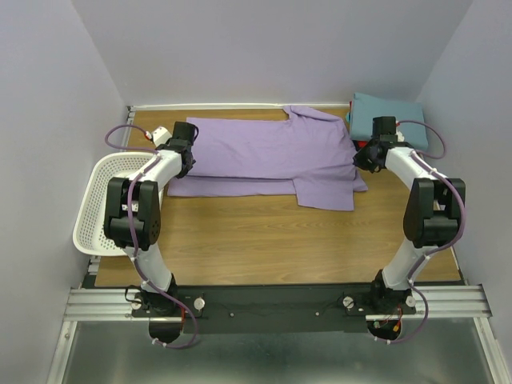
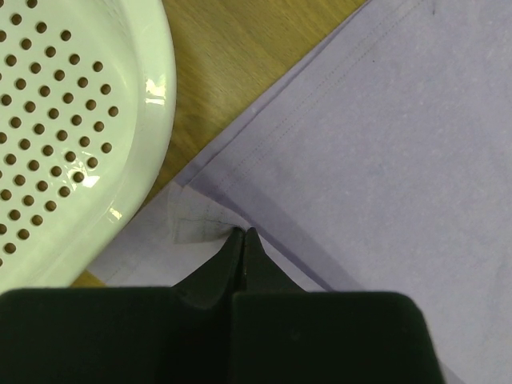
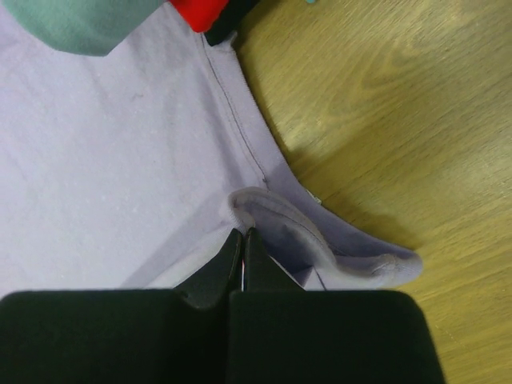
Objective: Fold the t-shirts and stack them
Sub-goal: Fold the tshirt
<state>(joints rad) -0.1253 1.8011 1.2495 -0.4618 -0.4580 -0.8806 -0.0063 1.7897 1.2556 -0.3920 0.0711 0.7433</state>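
The large lavender t-shirt (image 1: 272, 156) lies spread across the back of the table, its lower part folded over. My left gripper (image 1: 182, 154) is at its left edge. In the left wrist view the jaws (image 2: 242, 234) are shut, with a puckered bit of the shirt's edge (image 2: 360, 144) at their tips. My right gripper (image 1: 366, 156) is at the shirt's right edge. There the jaws (image 3: 242, 234) are shut on the raised collar (image 3: 320, 236). A folded teal t-shirt (image 1: 390, 112) lies at the back right, also seen from the right wrist (image 3: 72, 24), with a red one (image 3: 200, 12) under it.
A white perforated basket (image 1: 100, 210) (image 2: 80, 120) stands at the table's left edge, close beside my left gripper. Bare wooden table (image 1: 272, 240) lies between the shirt and the arm bases. Walls close in the table on the left, back and right.
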